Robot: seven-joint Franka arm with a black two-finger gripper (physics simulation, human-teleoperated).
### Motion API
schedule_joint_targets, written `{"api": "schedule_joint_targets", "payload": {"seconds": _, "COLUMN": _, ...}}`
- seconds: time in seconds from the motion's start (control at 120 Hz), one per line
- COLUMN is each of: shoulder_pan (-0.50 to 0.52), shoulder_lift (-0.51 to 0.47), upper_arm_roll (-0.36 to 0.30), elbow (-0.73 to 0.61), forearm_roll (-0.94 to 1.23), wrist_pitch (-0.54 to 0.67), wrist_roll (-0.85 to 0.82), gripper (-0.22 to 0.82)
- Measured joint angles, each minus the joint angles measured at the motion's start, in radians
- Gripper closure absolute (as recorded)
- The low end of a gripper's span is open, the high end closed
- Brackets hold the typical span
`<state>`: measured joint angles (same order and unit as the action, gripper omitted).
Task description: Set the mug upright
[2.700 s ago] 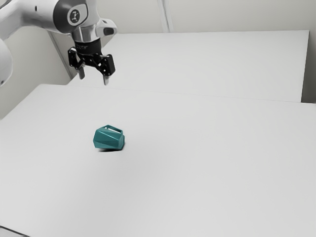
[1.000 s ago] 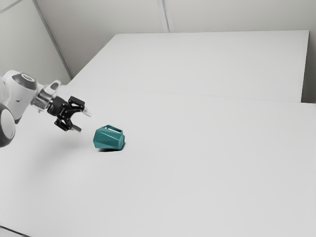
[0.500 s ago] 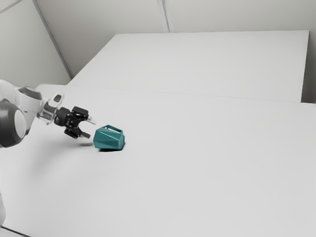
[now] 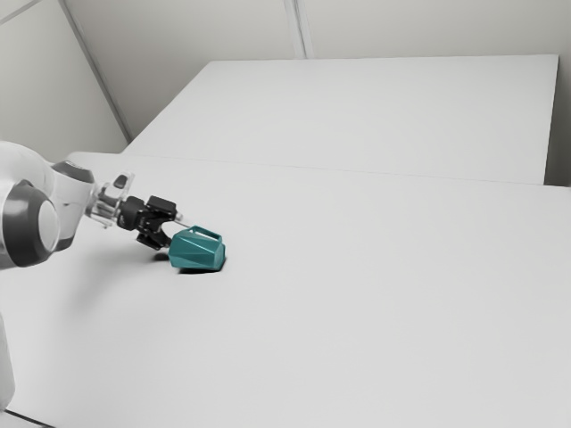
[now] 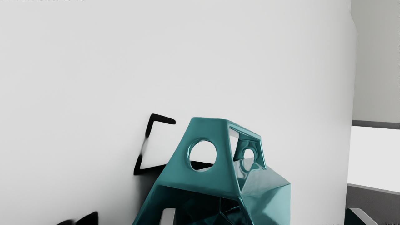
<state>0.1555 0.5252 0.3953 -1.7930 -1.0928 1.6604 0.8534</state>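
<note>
White and smooth, the table [image 4: 375,312] runs out under the mug, with a pale wall [image 4: 161,71] rising behind at the exterior view's left. On it the faceted teal mug [image 4: 196,251] lies on its side, in front of the gripper [image 4: 176,233], its mouth turned toward the fingers and its base pointing to the exterior view's right.

Getting hold of the mug looks like the step in hand; the righting has yet to be done. The fingers stand spread: one finger [image 5: 168,217] shows against the dark mouth, the other [image 5: 362,216] outside the mug, with a stretch of wall between them. Whether either touches, I cannot tell. Next, I judge, comes a slight advance if needed, a close on that wall, then a lift and a turn to bring the base down. A shallow pinch could let the mug swing or slip.

Its sides are flat, angular planes with a soft gloss. The squared handle [image 5: 212,127] has round holes cut through it and casts an angular shadow [image 5: 162,118] on the table.
</note>
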Motion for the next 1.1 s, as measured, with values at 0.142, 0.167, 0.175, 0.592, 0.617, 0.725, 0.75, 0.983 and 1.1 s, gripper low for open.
{"api": "schedule_joint_targets", "payload": {"seconds": 0.142, "shoulder_pan": -0.011, "shoulder_lift": -0.016, "upper_arm_roll": -0.002, "elbow": -0.025, "forearm_roll": -0.008, "wrist_pitch": 0.007, "wrist_roll": 0.017, "gripper": 0.02}}
{"api": "schedule_joint_targets", "payload": {"seconds": 0.167, "shoulder_pan": -0.012, "shoulder_lift": -0.024, "upper_arm_roll": -0.003, "elbow": -0.037, "forearm_roll": -0.009, "wrist_pitch": 0.009, "wrist_roll": 0.020, "gripper": 0.02}}
{"api": "schedule_joint_targets", "payload": {"seconds": 0.175, "shoulder_pan": -0.012, "shoulder_lift": -0.026, "upper_arm_roll": -0.003, "elbow": -0.040, "forearm_roll": -0.009, "wrist_pitch": 0.010, "wrist_roll": 0.020, "gripper": 0.03}}
{"api": "schedule_joint_targets", "payload": {"seconds": 0.592, "shoulder_pan": -0.012, "shoulder_lift": -0.039, "upper_arm_roll": -0.003, "elbow": -0.061, "forearm_roll": -0.012, "wrist_pitch": 0.030, "wrist_roll": 0.049, "gripper": 0.54}}
{"api": "schedule_joint_targets", "payload": {"seconds": 0.617, "shoulder_pan": -0.012, "shoulder_lift": -0.042, "upper_arm_roll": -0.003, "elbow": -0.061, "forearm_roll": -0.012, "wrist_pitch": 0.030, "wrist_roll": 0.050, "gripper": 0.57}}
{"api": "schedule_joint_targets", "payload": {"seconds": 0.725, "shoulder_pan": -0.013, "shoulder_lift": -0.053, "upper_arm_roll": -0.003, "elbow": -0.060, "forearm_roll": -0.011, "wrist_pitch": 0.031, "wrist_roll": 0.055, "gripper": 0.65}}
{"api": "schedule_joint_targets", "payload": {"seconds": 0.75, "shoulder_pan": -0.013, "shoulder_lift": -0.054, "upper_arm_roll": -0.004, "elbow": -0.059, "forearm_roll": -0.011, "wrist_pitch": 0.031, "wrist_roll": 0.055, "gripper": 0.67}}
{"api": "schedule_joint_targets", "payload": {"seconds": 0.983, "shoulder_pan": -0.014, "shoulder_lift": -0.078, "upper_arm_roll": -0.004, "elbow": -0.059, "forearm_roll": -0.014, "wrist_pitch": 0.031, "wrist_roll": 0.061, "gripper": 0.75}}
{"api": "schedule_joint_targets", "payload": {"seconds": 1.1, "shoulder_pan": -0.020, "shoulder_lift": -0.095, "upper_arm_roll": -0.004, "elbow": -0.059, "forearm_roll": -0.017, "wrist_pitch": 0.029, "wrist_roll": 0.060, "gripper": 0.75}}
